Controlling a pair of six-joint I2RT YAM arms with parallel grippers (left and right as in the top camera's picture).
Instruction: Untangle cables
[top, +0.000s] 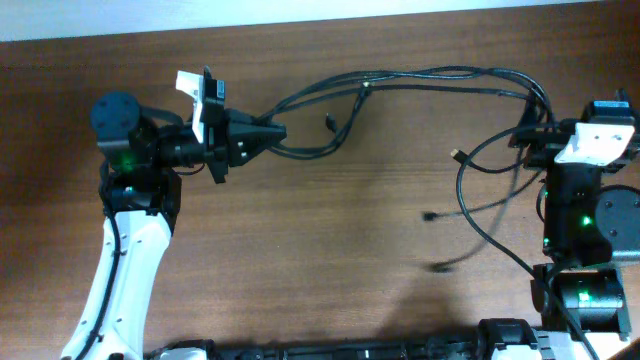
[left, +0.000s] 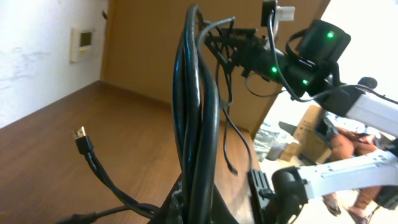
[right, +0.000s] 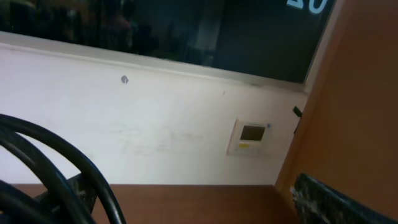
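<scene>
Black cables (left: 196, 124) arch slack to the right tool (left: 217, 37), one plug end (left: 79, 134) loose at left.

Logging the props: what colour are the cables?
The cables are black, clearest in the overhead view.

Cables (top: 430, 72) strung between the left gripper (top: 270, 133) and right gripper (top: 528, 135) bar the far side of the table (top: 330, 250). Loose cable ends sprawl across the right centre. Middle and near-left table lie open.
</scene>
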